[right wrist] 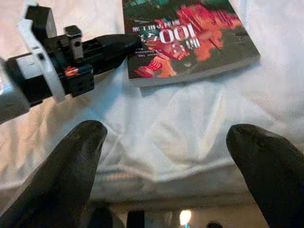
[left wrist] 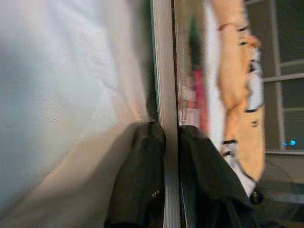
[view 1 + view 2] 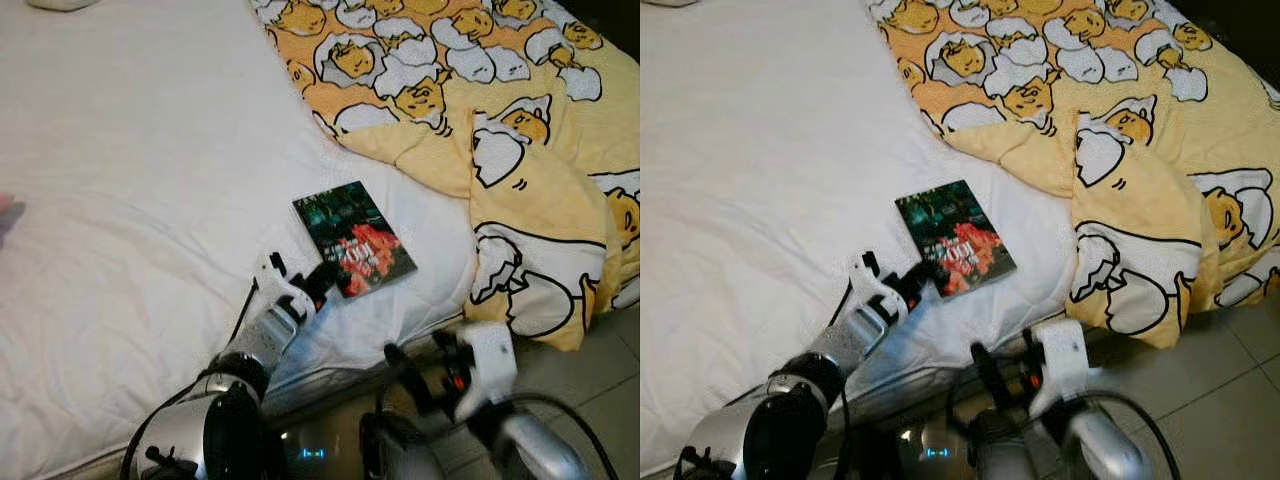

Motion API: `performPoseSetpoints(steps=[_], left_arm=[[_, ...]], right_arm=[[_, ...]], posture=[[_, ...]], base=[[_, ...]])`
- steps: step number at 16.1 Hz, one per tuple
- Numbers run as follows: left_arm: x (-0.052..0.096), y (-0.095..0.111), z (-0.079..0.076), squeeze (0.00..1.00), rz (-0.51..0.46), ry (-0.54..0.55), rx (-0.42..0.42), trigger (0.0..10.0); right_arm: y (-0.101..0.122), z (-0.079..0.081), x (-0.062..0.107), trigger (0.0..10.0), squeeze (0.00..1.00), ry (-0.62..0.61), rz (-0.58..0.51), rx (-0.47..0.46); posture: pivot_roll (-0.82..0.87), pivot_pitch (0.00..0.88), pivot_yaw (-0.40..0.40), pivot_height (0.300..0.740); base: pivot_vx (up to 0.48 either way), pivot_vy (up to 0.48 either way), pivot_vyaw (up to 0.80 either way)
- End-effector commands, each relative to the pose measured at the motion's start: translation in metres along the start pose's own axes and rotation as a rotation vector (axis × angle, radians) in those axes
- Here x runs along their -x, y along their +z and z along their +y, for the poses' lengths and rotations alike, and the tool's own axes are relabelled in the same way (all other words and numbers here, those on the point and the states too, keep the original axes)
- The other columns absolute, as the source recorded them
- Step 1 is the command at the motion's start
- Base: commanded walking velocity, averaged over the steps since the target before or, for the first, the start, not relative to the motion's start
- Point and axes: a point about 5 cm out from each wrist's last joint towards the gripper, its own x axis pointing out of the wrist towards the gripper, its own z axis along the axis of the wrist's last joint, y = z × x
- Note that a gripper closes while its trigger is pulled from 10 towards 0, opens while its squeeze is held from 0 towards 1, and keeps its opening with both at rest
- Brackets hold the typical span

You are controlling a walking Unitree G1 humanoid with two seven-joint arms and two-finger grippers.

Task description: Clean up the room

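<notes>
A paperback book [image 3: 355, 238] with a dark green and red cover is held by my left gripper just off the white bed sheet [image 3: 130, 180], close to the bed's near edge. My left gripper [image 3: 325, 275] reaches over the sheet to the book's near corner. In the left wrist view its two black fingers [image 2: 147, 147] sit on either side of the book's page edge [image 2: 164, 71], shut on it. My right gripper [image 1: 173, 135] hangs open just off the bed's edge, below the book [image 1: 190, 33], with nothing between its fingers.
A yellow blanket [image 3: 480, 110] with cartoon egg figures covers the bed's right side and hangs over its edge. Tiled floor [image 3: 600, 350] shows at the lower right. A small pink thing [image 3: 5, 210] lies at the far left of the bed.
</notes>
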Motion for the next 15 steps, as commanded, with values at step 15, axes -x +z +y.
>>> performPoseSetpoints(steps=[15], left_arm=[[0.041, 0.064, -0.017, 0.0, -0.037, -0.089, -0.584, 0.0]], right_arm=[[0.037, -0.029, -0.078, 10.0, 0.0, -0.067, -0.203, 0.037]], posture=[[-0.18, 0.0, 0.087, 0.703]], base=[[0.0, 0.0, 0.0]])
